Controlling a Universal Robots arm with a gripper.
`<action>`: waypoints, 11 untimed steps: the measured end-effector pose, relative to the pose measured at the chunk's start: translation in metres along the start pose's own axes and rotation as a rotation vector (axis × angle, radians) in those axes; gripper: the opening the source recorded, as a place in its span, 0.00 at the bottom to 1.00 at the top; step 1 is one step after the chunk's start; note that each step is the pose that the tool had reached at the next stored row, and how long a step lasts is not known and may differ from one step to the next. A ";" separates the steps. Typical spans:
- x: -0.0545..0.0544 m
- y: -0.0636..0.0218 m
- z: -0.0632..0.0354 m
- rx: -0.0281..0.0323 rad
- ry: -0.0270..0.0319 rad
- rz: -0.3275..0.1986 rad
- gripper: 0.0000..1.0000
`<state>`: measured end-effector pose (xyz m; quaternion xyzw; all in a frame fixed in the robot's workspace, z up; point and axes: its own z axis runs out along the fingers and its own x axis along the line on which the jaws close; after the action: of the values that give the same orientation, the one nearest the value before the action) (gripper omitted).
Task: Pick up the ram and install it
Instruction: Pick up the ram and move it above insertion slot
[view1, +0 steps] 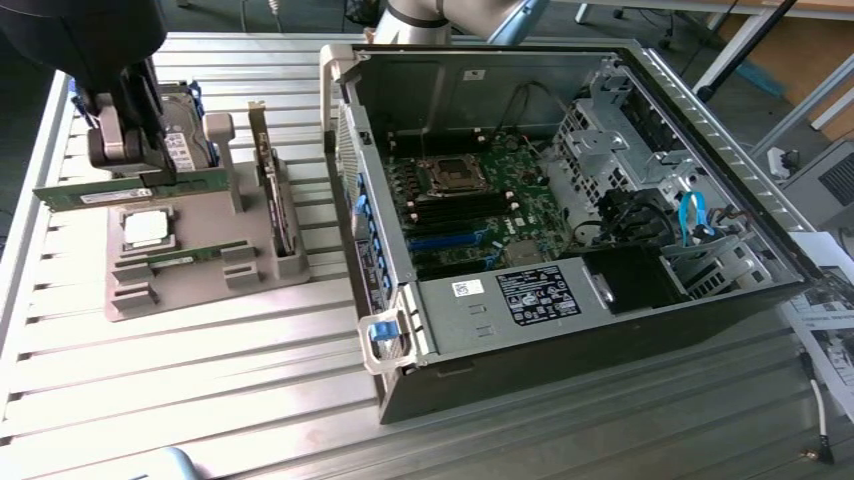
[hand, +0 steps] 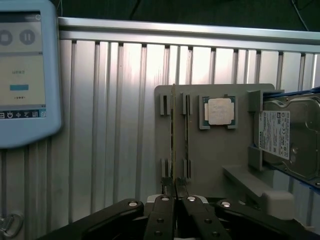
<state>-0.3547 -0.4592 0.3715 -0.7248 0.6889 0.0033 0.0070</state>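
In the exterior view, a grey holder lies on the ribbed metal surface, at the exterior view's left of an open computer case. The holder carries a square silver processor, a second memory stick lying low in its slots, an upright expansion card and a hard drive. The case holds a green motherboard with an empty processor socket, drive cages and blue cables. The flat metal panel along its near side bears a black label and a white one, their print too small to read. The tool pinches the ram by its upper edge above the holder, and the white label on the ram cannot be read. In the wrist view, the tool is pressed together on the ram, seen edge-on just beside the second memory stick. The processor sits in its pocket in the holder. The hard drive shows a white label with illegible print. A pendant with a lit screen lies on the surface.
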 end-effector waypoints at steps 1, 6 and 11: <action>0.000 0.0000 -0.0013 0.0000 0.0000 0.000 0.12; 0.000 -0.0001 -0.0080 0.0000 0.0000 0.000 0.12; 0.000 -0.0001 -0.0148 -0.0001 0.0000 0.000 0.12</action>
<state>-0.3547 -0.4592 0.3863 -0.7247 0.6890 0.0033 0.0070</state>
